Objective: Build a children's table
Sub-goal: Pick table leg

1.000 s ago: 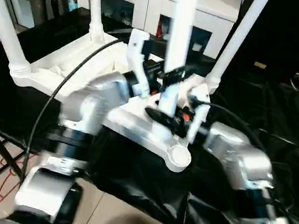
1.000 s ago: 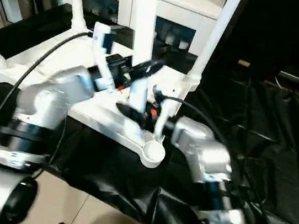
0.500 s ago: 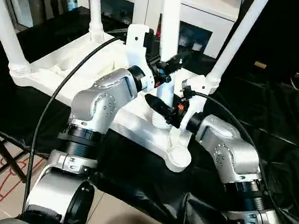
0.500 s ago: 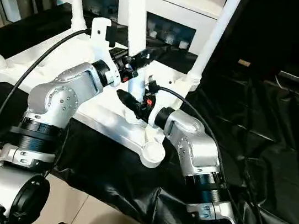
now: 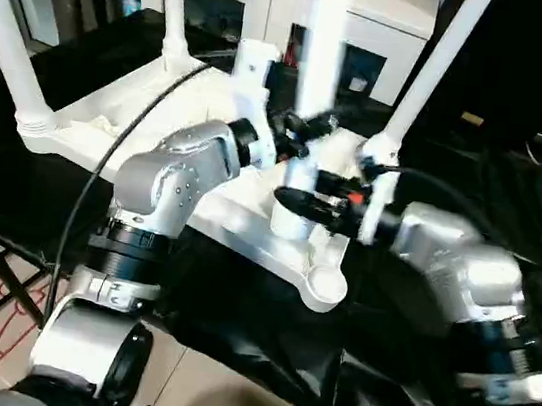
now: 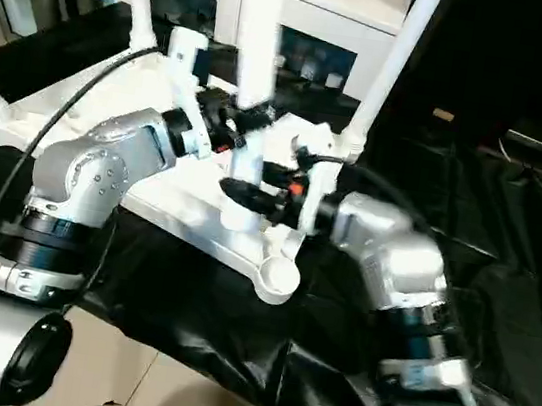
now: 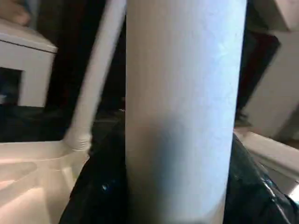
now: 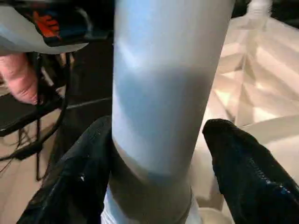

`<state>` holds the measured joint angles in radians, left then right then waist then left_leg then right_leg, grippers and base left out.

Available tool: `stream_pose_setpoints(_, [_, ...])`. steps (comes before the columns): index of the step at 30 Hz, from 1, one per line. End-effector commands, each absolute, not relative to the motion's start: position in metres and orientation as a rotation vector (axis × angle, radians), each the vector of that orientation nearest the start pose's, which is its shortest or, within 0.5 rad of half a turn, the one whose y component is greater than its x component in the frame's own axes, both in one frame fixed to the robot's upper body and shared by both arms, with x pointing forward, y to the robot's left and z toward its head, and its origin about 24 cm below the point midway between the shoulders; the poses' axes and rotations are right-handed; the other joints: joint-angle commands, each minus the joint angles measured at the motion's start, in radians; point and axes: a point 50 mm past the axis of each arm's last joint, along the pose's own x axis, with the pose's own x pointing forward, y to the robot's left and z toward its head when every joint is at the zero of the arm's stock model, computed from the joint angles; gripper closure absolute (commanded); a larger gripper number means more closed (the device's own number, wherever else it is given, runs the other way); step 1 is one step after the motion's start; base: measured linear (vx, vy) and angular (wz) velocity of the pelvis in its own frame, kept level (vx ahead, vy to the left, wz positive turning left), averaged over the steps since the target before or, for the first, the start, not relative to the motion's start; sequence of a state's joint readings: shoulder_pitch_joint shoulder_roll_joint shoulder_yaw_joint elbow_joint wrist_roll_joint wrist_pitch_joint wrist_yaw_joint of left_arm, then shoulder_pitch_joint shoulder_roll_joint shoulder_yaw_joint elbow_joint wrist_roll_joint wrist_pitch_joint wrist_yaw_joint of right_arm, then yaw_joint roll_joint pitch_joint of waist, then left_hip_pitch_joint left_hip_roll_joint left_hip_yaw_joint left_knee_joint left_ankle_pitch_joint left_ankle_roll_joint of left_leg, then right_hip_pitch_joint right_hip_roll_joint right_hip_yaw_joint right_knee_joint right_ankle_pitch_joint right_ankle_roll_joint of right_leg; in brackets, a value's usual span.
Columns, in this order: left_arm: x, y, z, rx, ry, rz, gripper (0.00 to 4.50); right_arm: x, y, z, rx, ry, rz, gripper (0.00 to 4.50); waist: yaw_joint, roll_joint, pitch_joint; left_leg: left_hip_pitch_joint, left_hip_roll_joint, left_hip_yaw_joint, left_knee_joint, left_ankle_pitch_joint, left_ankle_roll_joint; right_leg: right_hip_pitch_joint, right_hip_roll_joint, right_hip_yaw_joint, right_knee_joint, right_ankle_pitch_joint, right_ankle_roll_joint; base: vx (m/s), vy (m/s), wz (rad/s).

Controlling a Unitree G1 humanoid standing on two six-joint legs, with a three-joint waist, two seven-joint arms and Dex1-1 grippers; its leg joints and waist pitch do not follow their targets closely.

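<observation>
left gripper (image 5: 302, 127): clamps leg (image 5: 320, 58) | right gripper (image 5: 301, 202): parted, straddling leg

Both silver forearms reach forward, converging at centre. Left gripper (image 5: 307, 127) with two black fingers sits higher, jaws seemingly clamped. Right gripper (image 5: 301, 202) points inward, lower; black fingers (image 8: 243, 172) spread apart, gap visible.

No text, label, brand, number or sign could be read anywhere: the white legs, the ribbed tabletop, the black sheet and the far cabinet all showed plain surfaces.
</observation>
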<state>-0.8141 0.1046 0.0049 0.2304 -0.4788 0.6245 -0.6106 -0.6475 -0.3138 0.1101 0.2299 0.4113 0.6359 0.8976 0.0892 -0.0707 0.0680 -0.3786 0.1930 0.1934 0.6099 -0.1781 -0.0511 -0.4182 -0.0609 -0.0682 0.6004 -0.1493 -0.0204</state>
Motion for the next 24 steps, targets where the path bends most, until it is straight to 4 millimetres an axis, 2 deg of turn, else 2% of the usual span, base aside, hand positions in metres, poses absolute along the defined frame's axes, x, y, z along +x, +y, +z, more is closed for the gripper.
stream_pose_setpoints(1, [0.3422, 0.0575, 0.1923, -0.261, 0.026, -1.054, 2.61, 0.3311, -0.1123, 0.1395, 0.099, 0.259, 1.127, 1.26, 0.002, -0.008, -0.078, 0.018, 0.039, -0.017, -0.067, -0.127, 0.012, 0.059, -0.082, 0.048, -0.064, -0.279, -0.151, 0.0, 0.0, 0.0])
stream_pose_setpoints(4, [0.34, 0.0551, 0.1914, -0.241, 0.029, -1.077, 2.61, 0.3314, -0.1113, 0.1396, 0.106, 0.278, 1.141, 1.26, 0.0, -0.011, -0.079, 0.018, 0.039, -0.016, -0.066, -0.123, 0.01, 0.058, -0.081, 0.048, -0.064, -0.283, -0.148, 0.0, 0.0, 0.0])
stream_pose_setpoints(24, [0.3365, 0.0521, 0.1938, -0.242, 0.014, -1.116, 2.61, 0.3291, -0.1048, 0.1332, 0.265, 0.378, 1.16, 1.26, 0.003, -0.009, -0.082, 0.018, 0.039, -0.017, -0.066, -0.113, -0.001, 0.061, -0.082, 0.047, -0.061, -0.262, -0.153, 0.0, 0.0, 0.0])
